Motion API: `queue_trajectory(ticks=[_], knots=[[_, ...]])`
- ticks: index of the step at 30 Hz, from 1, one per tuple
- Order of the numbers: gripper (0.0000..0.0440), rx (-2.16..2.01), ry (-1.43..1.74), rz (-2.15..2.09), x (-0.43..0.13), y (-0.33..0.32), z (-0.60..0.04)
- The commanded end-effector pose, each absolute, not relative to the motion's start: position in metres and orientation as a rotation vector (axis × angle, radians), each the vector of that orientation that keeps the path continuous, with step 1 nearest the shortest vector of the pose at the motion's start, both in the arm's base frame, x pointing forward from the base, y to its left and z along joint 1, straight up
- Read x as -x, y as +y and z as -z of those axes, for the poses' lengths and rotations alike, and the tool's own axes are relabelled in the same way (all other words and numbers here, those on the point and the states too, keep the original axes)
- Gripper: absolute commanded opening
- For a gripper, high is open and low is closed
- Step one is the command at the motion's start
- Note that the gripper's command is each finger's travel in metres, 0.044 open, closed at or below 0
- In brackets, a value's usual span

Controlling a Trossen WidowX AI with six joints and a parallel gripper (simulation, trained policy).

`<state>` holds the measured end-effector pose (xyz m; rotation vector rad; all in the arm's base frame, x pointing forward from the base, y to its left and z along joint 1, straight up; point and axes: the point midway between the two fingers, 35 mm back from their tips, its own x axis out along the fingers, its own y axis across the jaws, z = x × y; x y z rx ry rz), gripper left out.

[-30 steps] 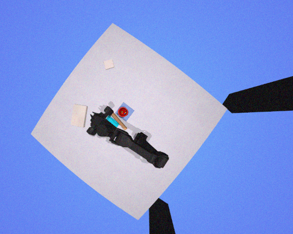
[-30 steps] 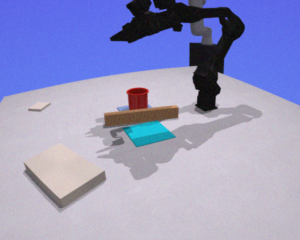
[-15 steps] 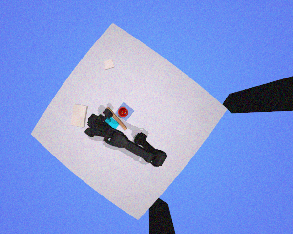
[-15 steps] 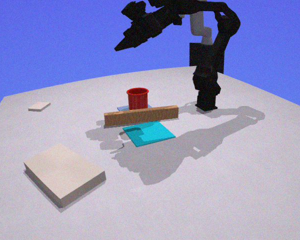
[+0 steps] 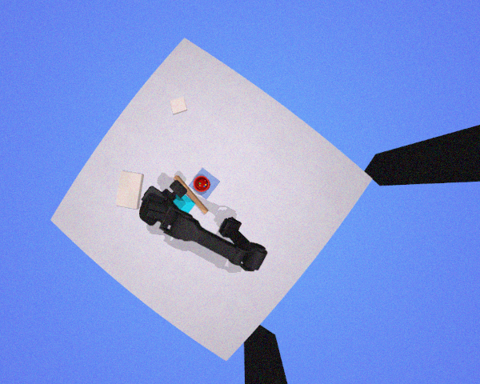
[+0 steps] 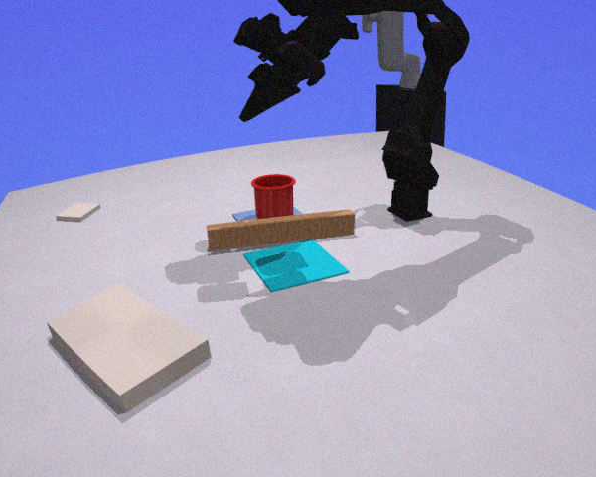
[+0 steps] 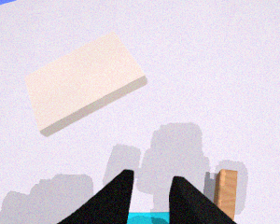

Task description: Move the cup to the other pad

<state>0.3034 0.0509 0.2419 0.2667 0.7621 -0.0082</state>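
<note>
The red cup (image 5: 198,178) (image 6: 273,201) stands upright on the blue pad (image 5: 213,182) (image 6: 241,215). Several small marbles (image 5: 199,183) show inside it in the top view. The cyan pad (image 5: 184,203) (image 6: 325,260) (image 7: 149,216) lies on the other side of the wooden bar from the cup, with nothing standing on it. My gripper (image 6: 244,117) (image 7: 151,182) is nearly shut and empty, a narrow gap between its fingertips. It points downward at a slant, high above the table and away from the cup. The arm hides its fingertips in the top view.
A wooden bar (image 5: 192,194) (image 6: 283,230) (image 7: 227,193) stands between the two pads. A large beige block (image 5: 129,190) (image 6: 126,336) (image 7: 84,81) lies beyond the cyan pad. A small beige tile (image 5: 178,105) (image 6: 77,211) lies farther off.
</note>
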Motion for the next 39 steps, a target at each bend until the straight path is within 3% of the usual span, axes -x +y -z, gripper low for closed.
queue_trajectory(ticks=[1,21,39], knots=[[0.0084,-0.26,0.809,0.023,-0.303,0.051,-0.238],[0.0107,-0.157,1.129,0.086,-0.281,0.04,-0.212],[0.009,-0.037,1.393,0.118,-0.259,0.015,-0.187]])
